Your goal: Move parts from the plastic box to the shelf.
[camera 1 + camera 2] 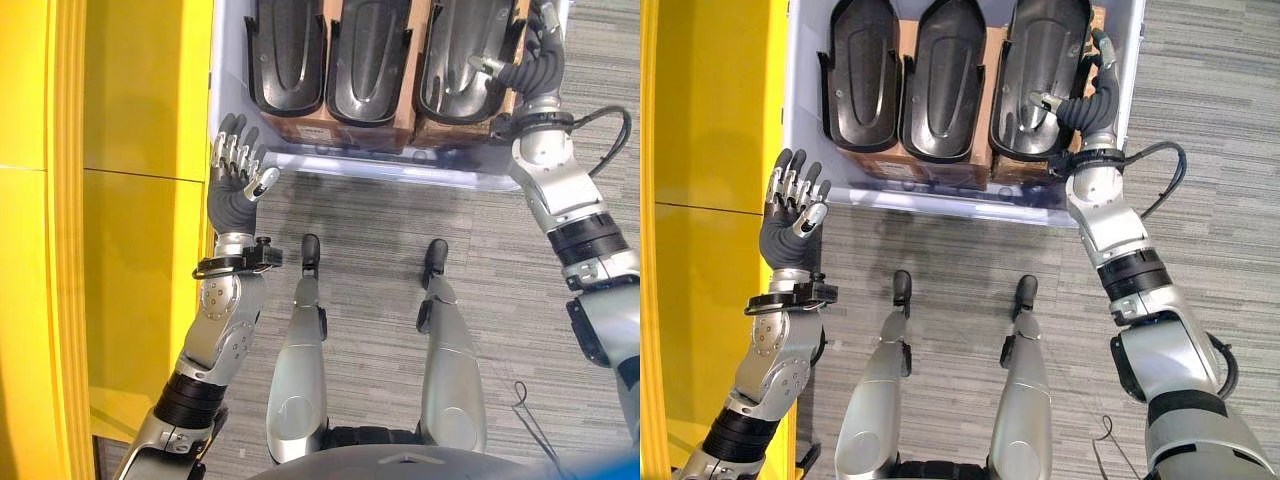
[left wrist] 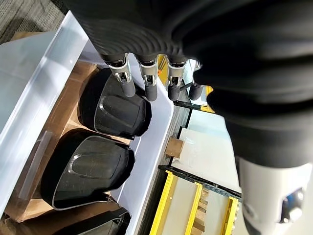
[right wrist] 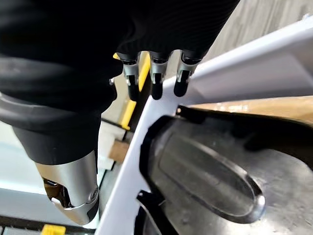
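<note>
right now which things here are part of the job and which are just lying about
Part of the job:
- plastic box
- three black parts in it
- right hand, thumb on the rightmost part, open
- left hand, open, fingers over the box's near left corner

Just there:
- yellow structure on the left
- cardboard under the parts

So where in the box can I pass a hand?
Crowded: three black parts sit side by side across the plastic box. Slim free strips run along its near wall and beside the right hand. Left hand hovers with its fingers over the near left corner.
</note>
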Tool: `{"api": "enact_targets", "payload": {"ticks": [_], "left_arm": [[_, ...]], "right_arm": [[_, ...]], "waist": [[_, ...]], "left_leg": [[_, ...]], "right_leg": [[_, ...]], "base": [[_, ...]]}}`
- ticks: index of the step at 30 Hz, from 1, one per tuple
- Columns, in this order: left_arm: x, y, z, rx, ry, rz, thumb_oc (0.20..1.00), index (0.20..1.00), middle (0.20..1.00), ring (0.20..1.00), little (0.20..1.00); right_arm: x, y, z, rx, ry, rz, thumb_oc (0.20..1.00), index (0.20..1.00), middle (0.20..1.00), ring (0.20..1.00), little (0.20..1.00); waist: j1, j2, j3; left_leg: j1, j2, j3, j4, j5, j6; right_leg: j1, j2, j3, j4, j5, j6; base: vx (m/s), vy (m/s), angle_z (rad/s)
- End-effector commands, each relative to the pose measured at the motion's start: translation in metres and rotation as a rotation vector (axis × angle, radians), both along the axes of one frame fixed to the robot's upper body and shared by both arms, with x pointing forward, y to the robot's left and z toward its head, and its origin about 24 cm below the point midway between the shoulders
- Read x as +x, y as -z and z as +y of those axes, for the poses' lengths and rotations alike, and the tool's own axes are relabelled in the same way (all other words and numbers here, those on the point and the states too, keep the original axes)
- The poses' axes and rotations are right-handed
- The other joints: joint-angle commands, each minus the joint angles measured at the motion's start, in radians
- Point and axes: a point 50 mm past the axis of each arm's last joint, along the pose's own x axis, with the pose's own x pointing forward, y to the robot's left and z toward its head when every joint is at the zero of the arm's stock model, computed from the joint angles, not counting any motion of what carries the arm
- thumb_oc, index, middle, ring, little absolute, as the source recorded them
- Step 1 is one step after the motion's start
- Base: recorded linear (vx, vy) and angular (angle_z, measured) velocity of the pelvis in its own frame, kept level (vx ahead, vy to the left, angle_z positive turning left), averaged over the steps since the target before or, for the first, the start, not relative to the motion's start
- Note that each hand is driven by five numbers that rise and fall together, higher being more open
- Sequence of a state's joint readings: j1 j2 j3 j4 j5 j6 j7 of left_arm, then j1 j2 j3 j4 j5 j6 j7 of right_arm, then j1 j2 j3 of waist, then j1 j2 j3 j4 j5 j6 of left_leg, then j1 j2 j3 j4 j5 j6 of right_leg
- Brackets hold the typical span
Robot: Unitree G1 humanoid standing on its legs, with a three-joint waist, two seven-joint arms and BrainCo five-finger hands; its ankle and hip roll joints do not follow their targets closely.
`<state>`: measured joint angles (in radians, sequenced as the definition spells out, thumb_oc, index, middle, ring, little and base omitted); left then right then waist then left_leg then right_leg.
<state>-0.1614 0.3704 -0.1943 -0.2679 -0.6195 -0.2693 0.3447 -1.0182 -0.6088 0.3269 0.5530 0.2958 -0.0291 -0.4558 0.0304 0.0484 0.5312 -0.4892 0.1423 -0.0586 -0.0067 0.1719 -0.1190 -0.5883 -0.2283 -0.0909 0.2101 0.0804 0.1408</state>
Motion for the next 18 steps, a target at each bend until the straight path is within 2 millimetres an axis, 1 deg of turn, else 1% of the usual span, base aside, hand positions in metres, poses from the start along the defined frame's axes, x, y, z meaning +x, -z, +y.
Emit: {"api": "enact_targets", "payload": {"ticks": [1, 7, 9, 18], "left_arm": [[-0.014, -0.023, 0.003, 0.015, 0.036, -0.141, 1.0, 1.0, 1.0, 1.0, 1.0], [-0.014, -0.024, 0.002, 0.019, 0.04, -0.153, 1.0, 1.0, 1.0, 1.0, 1.0], [-0.014, -0.024, 0.002, 0.018, 0.042, -0.153, 1.0, 1.0, 1.0, 1.0, 1.0], [-0.014, -0.025, 0.0, 0.018, 0.055, -0.163, 1.0, 1.0, 1.0, 1.0, 1.0]], "right_arm": [[-0.009, -0.048, 0.003, -0.027, -0.031, -0.164, 1.0, 1.0, 1.0, 1.0, 1.0], [-0.008, -0.054, -0.009, -0.019, 0.026, -0.173, 1.0, 1.0, 1.0, 1.0, 1.0], [-0.006, -0.054, -0.017, -0.024, 0.064, -0.16, 1.0, 1.0, 1.0, 1.0, 1.0], [-0.002, -0.056, -0.034, -0.02, 0.135, -0.123, 1.0, 1.0, 1.0, 1.0, 1.0]], "waist": [[0.028, -0.022, -0.011], [0.032, -0.011, -0.011], [0.034, -0.007, -0.011], [0.037, 0.006, -0.011]], "left_leg": [[0.121, -0.002, 0.02, -0.029, -0.122, 0.011], [0.107, -0.004, 0.018, -0.024, -0.123, 0.012], [0.106, -0.004, 0.017, -0.023, -0.124, 0.013], [0.101, -0.004, 0.015, -0.024, -0.124, 0.013]], "right_leg": [[-0.015, 0.001, -0.015, 0.041, -0.085, 0.002], [-0.03, -0.001, -0.015, 0.053, -0.089, 0.002], [-0.036, -0.001, -0.015, 0.058, -0.09, 0.002], [-0.058, -0.001, -0.013, 0.081, -0.098, 0.002]], "base": [[0.0, 0.0, 0.0], [0.0, 0.0, 0.0], [0.0, 0.0, 0.0], [0.0, 0.0, 0.0]]}}
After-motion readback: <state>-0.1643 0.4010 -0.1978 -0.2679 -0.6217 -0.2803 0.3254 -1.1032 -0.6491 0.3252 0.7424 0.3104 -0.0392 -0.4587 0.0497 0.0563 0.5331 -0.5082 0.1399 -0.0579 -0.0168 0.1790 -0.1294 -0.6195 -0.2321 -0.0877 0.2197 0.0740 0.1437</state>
